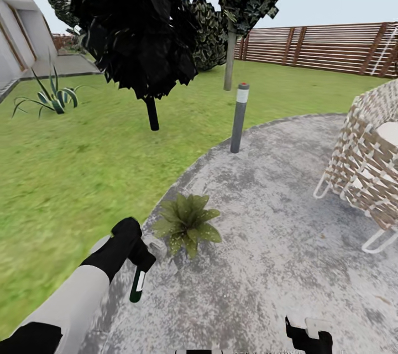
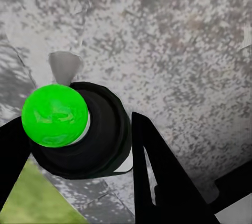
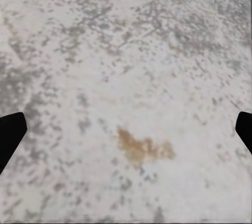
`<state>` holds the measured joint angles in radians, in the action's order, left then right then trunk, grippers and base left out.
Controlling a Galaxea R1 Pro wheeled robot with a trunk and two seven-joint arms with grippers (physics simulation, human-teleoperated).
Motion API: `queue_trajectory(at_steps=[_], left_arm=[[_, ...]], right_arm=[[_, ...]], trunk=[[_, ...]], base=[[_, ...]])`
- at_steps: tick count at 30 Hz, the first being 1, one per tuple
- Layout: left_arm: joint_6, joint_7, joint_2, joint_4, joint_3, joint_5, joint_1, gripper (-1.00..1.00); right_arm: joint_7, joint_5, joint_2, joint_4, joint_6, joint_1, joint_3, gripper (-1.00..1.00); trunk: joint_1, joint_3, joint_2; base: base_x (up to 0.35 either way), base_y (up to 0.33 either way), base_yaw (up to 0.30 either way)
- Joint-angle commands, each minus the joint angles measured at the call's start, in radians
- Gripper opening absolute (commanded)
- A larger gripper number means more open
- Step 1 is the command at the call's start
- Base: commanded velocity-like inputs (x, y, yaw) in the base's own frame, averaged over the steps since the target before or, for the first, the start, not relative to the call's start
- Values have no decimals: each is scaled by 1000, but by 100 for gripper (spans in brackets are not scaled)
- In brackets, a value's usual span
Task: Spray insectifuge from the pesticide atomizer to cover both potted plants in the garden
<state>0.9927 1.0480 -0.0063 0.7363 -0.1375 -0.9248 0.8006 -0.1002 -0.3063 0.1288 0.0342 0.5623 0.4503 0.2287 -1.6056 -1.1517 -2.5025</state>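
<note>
On the round grey stone patio (image 1: pixel 276 221), near its edge with the lawn (image 1: pixel 72 166): left gripper (image 1: pixel 138 257) clamped on the pesticide atomizer (image 1: pixel 137 286). In the head view, bottle hanging down out of the black fingers, dark green body with a white band, tilted a little. In the left wrist view, bottle (image 2: pixel 79 129) seen end-on between the two black fingers (image 2: pixel 157 177), bright green round cap facing the camera, dark collar around it, speckled stone beyond.

Just beside the left gripper, toward the patio's middle: one potted plant (image 1: pixel 187 223), a low rosette of broad green white-speckled leaves, standing on the stone at the patio's rim. Atomizer near the plant, not touching it, lower in the head view than the leaves.

Right gripper (image 1: pixel 308 337) low at the head view's bottom edge, well apart from plant and bottle. In the right wrist view, black fingertips (image 3: pixel 10 132) spread to opposite edges, nothing between them but pale stone with a brownish stain (image 3: pixel 143 148).

Farther off: grey bollard lamp (image 1: pixel 239 117) at the patio's edge, dark-leaved tree (image 1: pixel 138 27) on the grass, woven chair (image 1: pixel 367 155) on the patio, horizontal-slat wooden fence (image 1: pixel 326 47) behind, spiky agave (image 1: pixel 52 97) by the house wall.
</note>
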Motion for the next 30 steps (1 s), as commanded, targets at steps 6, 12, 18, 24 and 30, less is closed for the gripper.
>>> queue_trajectory(at_steps=[6, 12, 18, 24, 30], left_arm=[[7, 11, -1, 3, -1, -11, 23, -100], [16, 12, -13, 3, -3, -9, 60, -100], [17, 12, -6, 3, -4, -9, 58, -100], [16, 12, -12, 3, -2, -8, 47, -100], [15, 12, -7, 3, 0, -7, 46, -100]], right_arm=[[-6, -4, 0, -1, 2, 1, 9, 100], [-6, -4, 0, -1, 3, 1, 8, 100], [-6, -4, 0, -1, 3, 1, 8, 100], [-6, -4, 0, -1, 2, 1, 9, 100], [-6, -4, 0, -1, 2, 1, 8, 100]], trunk=[[0, 2, 0], [0, 4, 0], [0, 4, 0], [0, 7, 0], [0, 13, 0]], base=[[-23, 303, -260], [4, 307, -151], [41, 320, -6], [200, 278, -81], [240, 239, -235]])
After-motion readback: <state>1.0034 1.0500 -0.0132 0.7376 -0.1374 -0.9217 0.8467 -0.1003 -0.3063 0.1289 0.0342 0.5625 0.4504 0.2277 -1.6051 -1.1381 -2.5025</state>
